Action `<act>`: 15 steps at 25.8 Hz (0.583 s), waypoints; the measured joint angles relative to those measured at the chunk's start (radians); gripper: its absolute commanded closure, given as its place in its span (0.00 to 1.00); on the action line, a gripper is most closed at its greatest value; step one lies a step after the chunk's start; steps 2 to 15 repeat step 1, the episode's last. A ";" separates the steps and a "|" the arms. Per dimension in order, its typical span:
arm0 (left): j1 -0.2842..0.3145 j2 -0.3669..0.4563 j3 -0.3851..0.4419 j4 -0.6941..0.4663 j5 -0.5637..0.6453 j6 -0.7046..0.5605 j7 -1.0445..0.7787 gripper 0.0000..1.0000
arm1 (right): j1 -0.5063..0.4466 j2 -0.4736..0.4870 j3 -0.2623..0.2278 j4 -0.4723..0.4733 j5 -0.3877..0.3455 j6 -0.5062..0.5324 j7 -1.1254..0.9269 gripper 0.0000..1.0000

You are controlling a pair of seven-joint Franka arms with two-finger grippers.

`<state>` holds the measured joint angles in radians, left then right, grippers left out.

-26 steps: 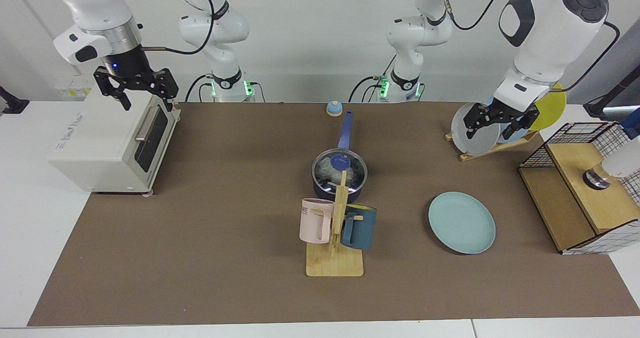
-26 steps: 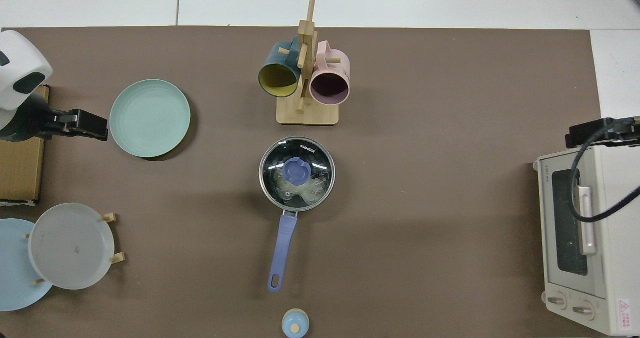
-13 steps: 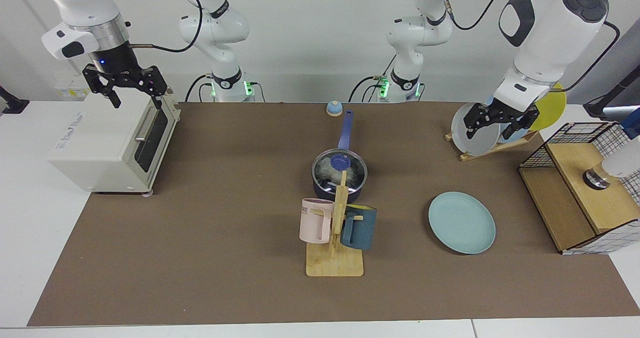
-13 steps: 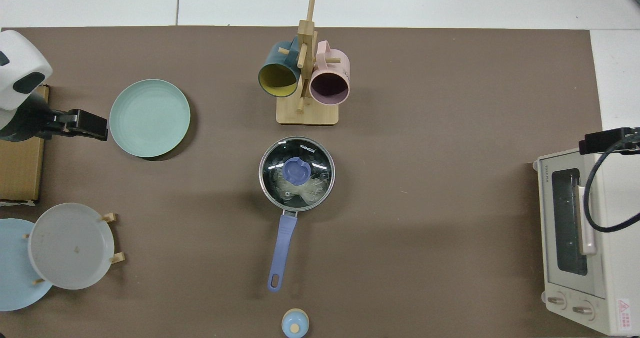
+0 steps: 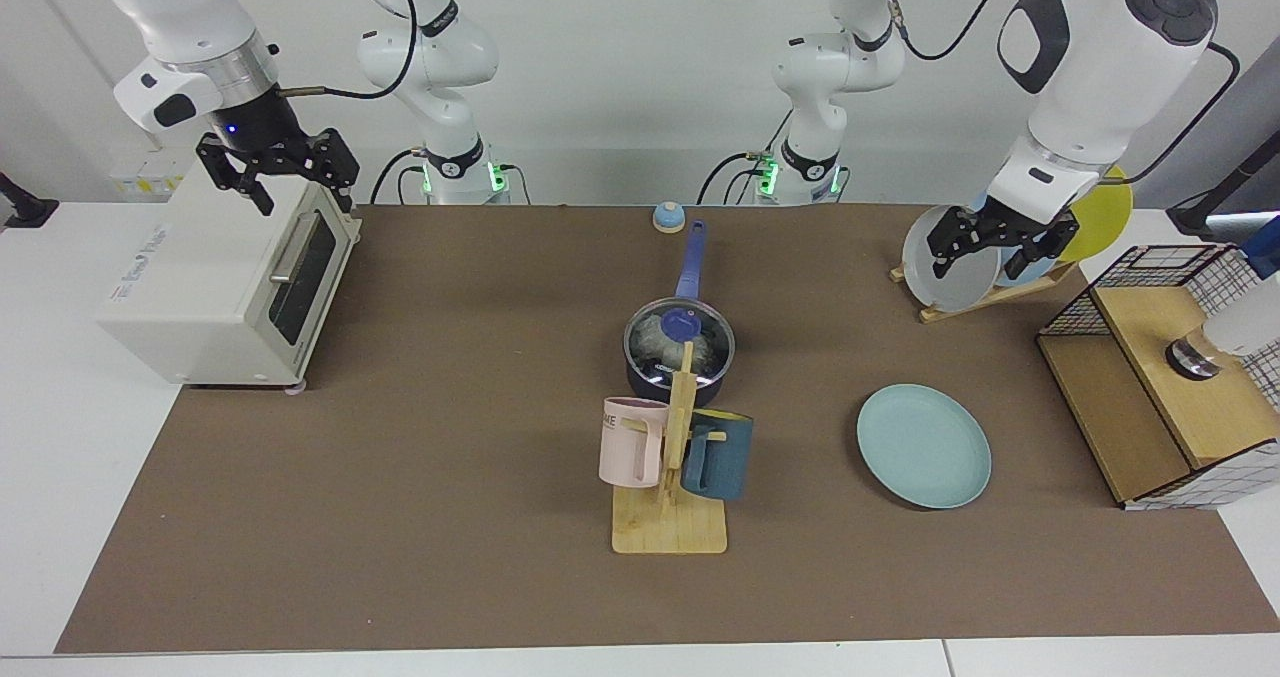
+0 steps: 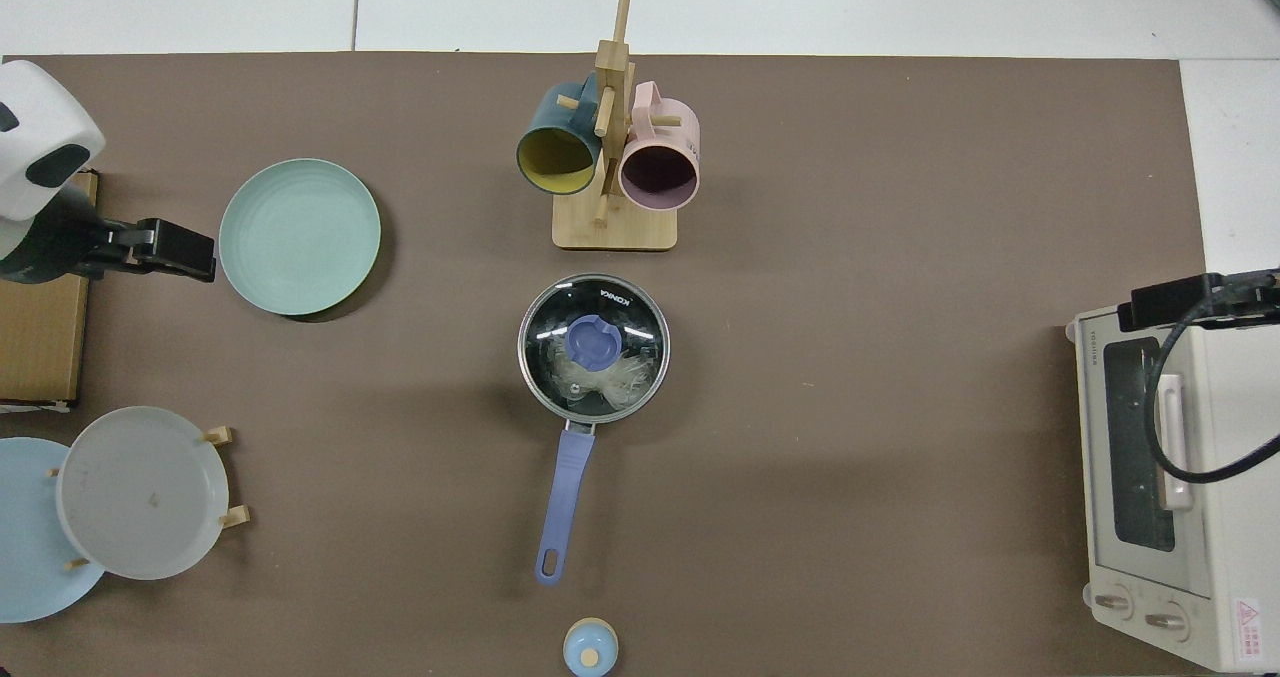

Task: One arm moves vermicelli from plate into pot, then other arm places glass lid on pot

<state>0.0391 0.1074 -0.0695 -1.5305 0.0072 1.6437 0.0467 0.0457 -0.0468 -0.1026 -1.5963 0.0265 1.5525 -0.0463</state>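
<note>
Right gripper (image 5: 277, 169) parked above white toaster oven (image 5: 215, 282), fingers apart, empty; left gripper (image 5: 1000, 247) open by upright plate rack (image 5: 985, 292). You see round glass lid (image 6: 593, 348) seated on navy saucepan (image 5: 678, 377), white vermicelli tangle (image 6: 610, 382) inside, teal plate (image 5: 923, 445) bare, both arms well apart from pot; task looks complete

One camera sits across the surface (image 5: 400, 517), raised, looking down toward both arm bases. The other hangs straight overhead, turned the opposite way. Both take in the whole mat, pot (image 5: 679, 350) (image 6: 593, 348) at centre.
</note>
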 measured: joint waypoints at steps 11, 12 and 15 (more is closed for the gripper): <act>0.000 0.000 0.000 0.000 0.000 0.000 0.000 0.00 | -0.018 0.000 0.022 0.000 0.000 -0.002 0.000 0.00; 0.000 0.000 0.000 0.000 0.000 0.000 0.000 0.00 | -0.018 0.000 0.022 0.000 0.000 -0.002 0.000 0.00; 0.000 0.000 0.000 0.000 0.000 0.000 0.000 0.00 | -0.018 0.000 0.022 0.000 0.000 -0.002 0.000 0.00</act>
